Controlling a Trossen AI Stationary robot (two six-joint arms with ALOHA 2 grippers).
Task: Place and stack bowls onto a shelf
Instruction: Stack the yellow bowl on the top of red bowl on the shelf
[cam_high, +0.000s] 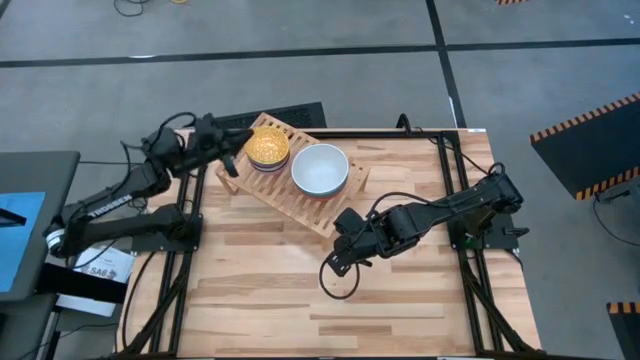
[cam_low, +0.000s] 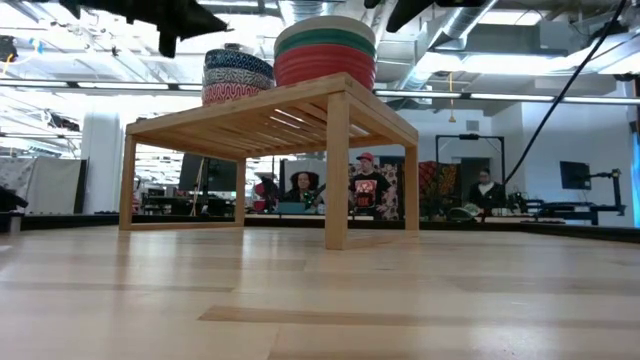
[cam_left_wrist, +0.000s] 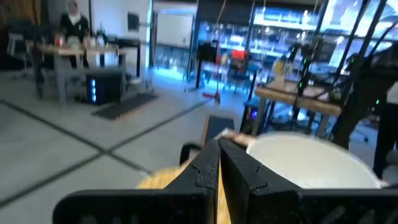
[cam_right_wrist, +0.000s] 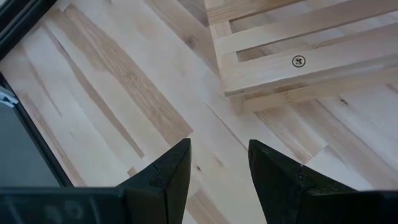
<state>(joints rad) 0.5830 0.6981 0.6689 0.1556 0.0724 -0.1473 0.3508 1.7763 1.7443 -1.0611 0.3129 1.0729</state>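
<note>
Wooden table (cam_high: 380, 290) holds the shelf (cam_high: 325, 210) with two bowl stacks. Left gripper (cam_high: 232, 140), fingers pressed together, seems empty by the yellow bowl (cam_high: 267, 148). Right gripper (cam_high: 345, 250) reaches low, open, empty.

Even overhead light, soft shadows; the left wrist view is blurred, its background screens glowing blue

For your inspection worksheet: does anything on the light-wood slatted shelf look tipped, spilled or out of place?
Nothing stands out. Two stacks of bowls sit upright on the light-wood slatted shelf: one topped by the yellow patterned bowl, one by the larger plain white bowl. Nothing is spilled. The shelf sits at an angle to the plank tabletop.
</note>
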